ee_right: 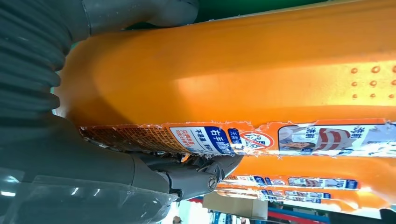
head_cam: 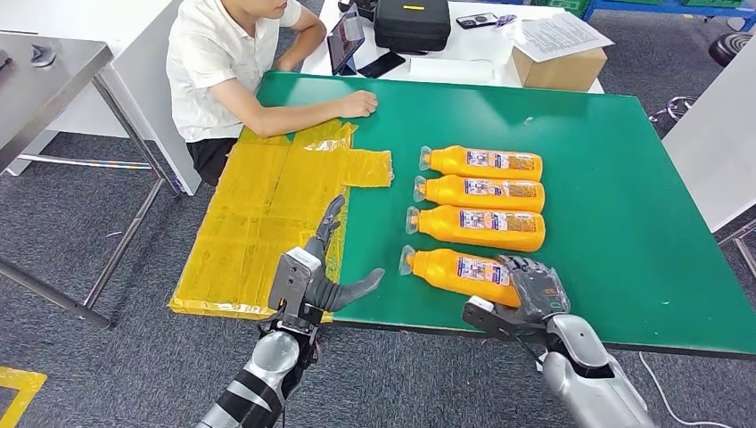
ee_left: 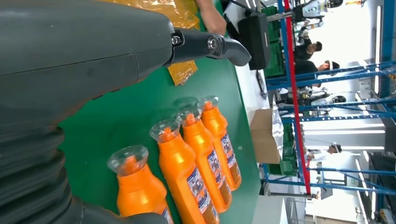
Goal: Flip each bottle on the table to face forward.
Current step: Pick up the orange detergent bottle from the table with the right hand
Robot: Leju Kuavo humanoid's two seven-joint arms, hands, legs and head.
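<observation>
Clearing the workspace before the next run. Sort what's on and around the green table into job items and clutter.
Job items:
- four orange bottles lying in a row
- nearest bottle, gripped by the right hand
- left hand, holding nothing

Clutter:
- yellow sheet
- cardboard box
- black case
- tablet
- person's hand resting on the green table

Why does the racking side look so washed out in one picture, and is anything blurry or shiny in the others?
Left wrist view: indoor lighting behind the blue racking blows out to white, and the near left hand is soft. Right wrist view: the held bottle sits very close, with a bright sheen on its orange side. Head view: evenly lit and sharp, soft shadows under the bottles on the green table.
</observation>
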